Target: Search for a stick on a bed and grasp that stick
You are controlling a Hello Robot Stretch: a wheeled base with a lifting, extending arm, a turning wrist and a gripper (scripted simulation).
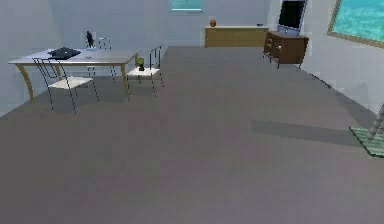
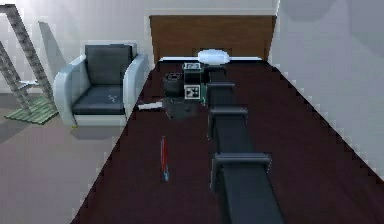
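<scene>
The arm is a dark, nearly black square bar built of stepped box sections, each narrower than the last. Near its end sit two small white squares with black marks. Beside them is the claw, a dark blocky body with two thin fingers.

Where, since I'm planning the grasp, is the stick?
In the arm side view's lower middle, the red stick lies on the dark bed, just left of the arm.

Gripper seen against bed: can't tell if it holds anything. Window cut by forward view's upper right edge.
</scene>
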